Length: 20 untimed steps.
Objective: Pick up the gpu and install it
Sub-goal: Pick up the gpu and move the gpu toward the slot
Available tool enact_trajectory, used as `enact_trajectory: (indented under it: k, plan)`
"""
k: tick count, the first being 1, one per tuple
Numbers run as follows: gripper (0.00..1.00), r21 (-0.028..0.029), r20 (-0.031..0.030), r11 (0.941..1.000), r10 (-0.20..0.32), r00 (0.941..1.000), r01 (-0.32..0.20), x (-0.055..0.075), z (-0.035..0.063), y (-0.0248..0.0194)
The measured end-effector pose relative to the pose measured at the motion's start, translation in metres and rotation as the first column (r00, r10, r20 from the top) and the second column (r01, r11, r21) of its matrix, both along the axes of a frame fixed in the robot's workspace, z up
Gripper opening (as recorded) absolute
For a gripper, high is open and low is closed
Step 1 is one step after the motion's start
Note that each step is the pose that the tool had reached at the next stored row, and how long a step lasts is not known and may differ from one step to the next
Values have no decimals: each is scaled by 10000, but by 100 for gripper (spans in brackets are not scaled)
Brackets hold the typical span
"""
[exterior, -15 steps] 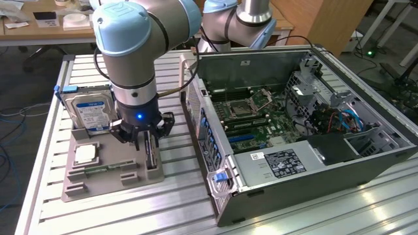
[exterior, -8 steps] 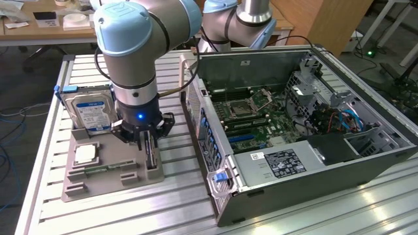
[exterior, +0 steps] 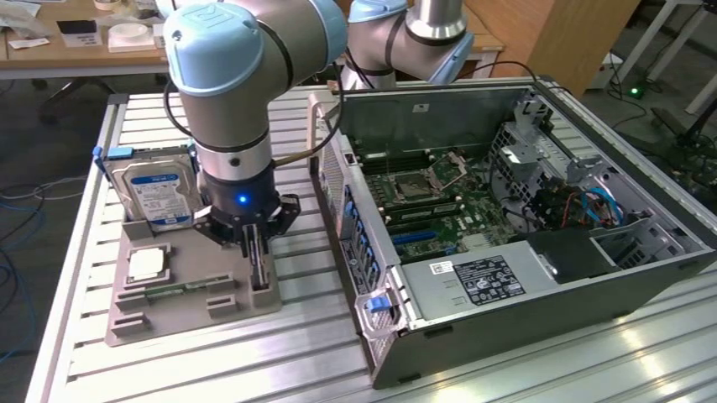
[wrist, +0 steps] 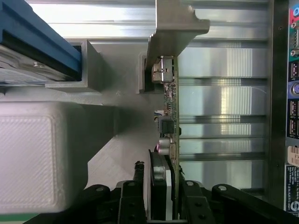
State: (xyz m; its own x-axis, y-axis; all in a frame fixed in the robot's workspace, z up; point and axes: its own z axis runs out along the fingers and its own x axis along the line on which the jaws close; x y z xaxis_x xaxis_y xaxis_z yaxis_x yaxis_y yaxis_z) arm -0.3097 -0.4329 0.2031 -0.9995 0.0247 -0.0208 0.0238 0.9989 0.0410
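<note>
The gpu (exterior: 264,270) stands on edge in a slot of the grey holder tray (exterior: 180,317), a thin dark card seen edge-on. My gripper (exterior: 251,242) is lowered over its near end. In the wrist view the gpu (wrist: 170,107) runs away from me, with its metal bracket (wrist: 174,28) at the far end. The black fingers (wrist: 138,176) straddle the card, one on each side. My gripper (wrist: 161,175) is closed on the card. The open computer case (exterior: 505,210) lies at the exterior view's right, motherboard exposed.
A blue-labelled hard drive (exterior: 157,193) stands upright at the back of the tray, close beside my arm; its blue edge (wrist: 37,42) shows in the wrist view. A square chip (exterior: 148,264) and a green memory strip (exterior: 180,290) lie on the tray. The case's rear panel (wrist: 292,93) is nearby.
</note>
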Motion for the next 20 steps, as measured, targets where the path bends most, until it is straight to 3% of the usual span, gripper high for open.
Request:
enact_trajectory:
  k: [3,4,20]
  plan:
    - [34,0,-2,10000,-4,10000,4,4,0,0]
    - [28,0,-2,10000,-3,10000,3,5,0,0]
    - [28,1,-2,10000,-2,10000,2,25,0,0]
